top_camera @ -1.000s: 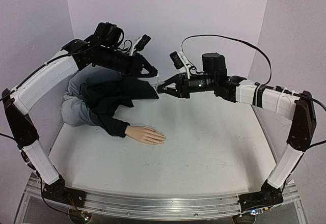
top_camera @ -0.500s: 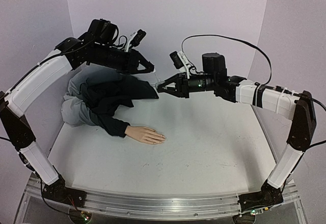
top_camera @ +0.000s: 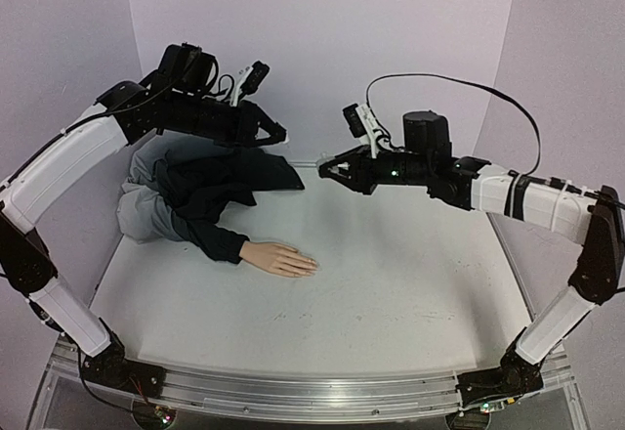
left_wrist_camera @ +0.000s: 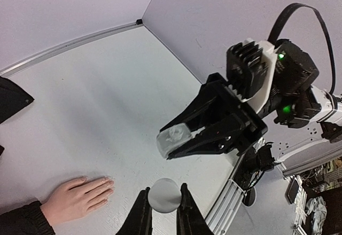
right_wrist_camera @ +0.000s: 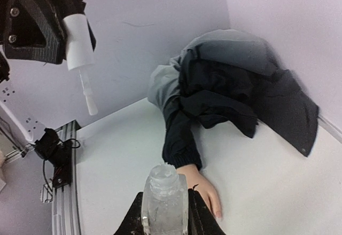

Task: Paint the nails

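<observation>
The pale mannequin hand [top_camera: 283, 258] lies palm down on the white table, coming out of a dark sleeve [top_camera: 220, 239]. Its nails are too small to make out; it also shows in the left wrist view [left_wrist_camera: 80, 195] and the right wrist view [right_wrist_camera: 206, 189]. My left gripper [top_camera: 276, 135] is raised at the back left, shut on a white cap [left_wrist_camera: 163, 195] with a thin brush stem [right_wrist_camera: 88, 93] hanging from it. My right gripper [top_camera: 327, 168] is shut on a small clear open bottle [right_wrist_camera: 164, 203], held in the air to the right of the cap, apart from it.
A heap of dark and grey clothing [top_camera: 186, 181] lies at the back left against the wall. Purple walls close the back and sides. A metal rail [top_camera: 293, 391] runs along the near edge.
The two grippers, tip to tip a second ago, have drawn apart. The left moved slightly left with the cap. The right moved right with the bottle.
</observation>
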